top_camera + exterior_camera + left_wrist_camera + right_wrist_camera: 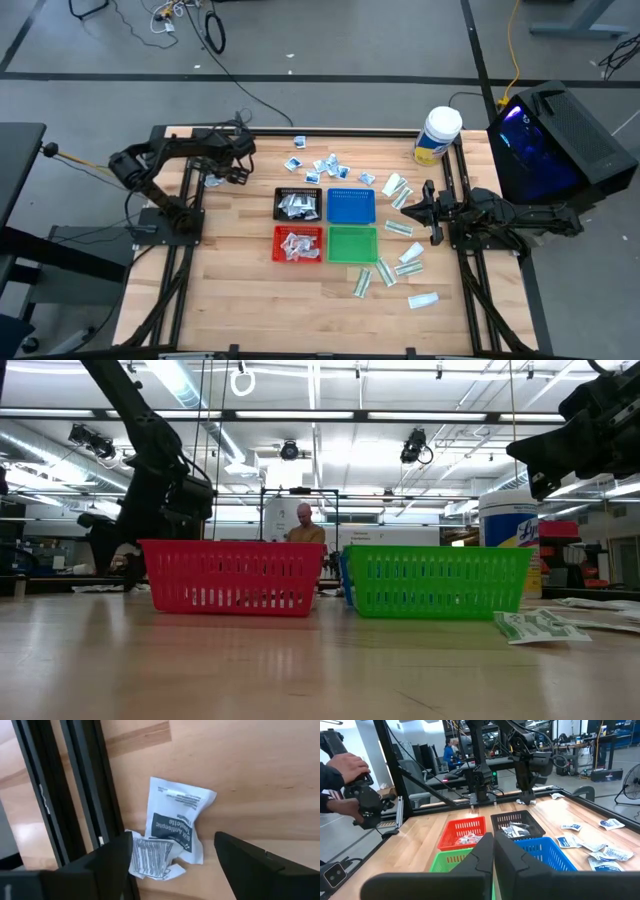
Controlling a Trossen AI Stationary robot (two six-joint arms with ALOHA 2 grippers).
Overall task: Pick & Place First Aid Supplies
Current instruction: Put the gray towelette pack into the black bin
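At the table's far left, next to the black frame rail, a squarish white packet with dark print lies flat, with a second crumpled packet against its near end. My left gripper points down over them, open; in the left wrist view its fingers stand on either side of the printed packet. My right gripper waits level and shut at the table's right. More packets lie beyond the trays, and longer green-and-white ones to the right.
Four mesh trays stand mid-table: black and red with packets inside, blue and green. A white jar with a yellow label stands far right. A person's hands hold a device beyond the table.
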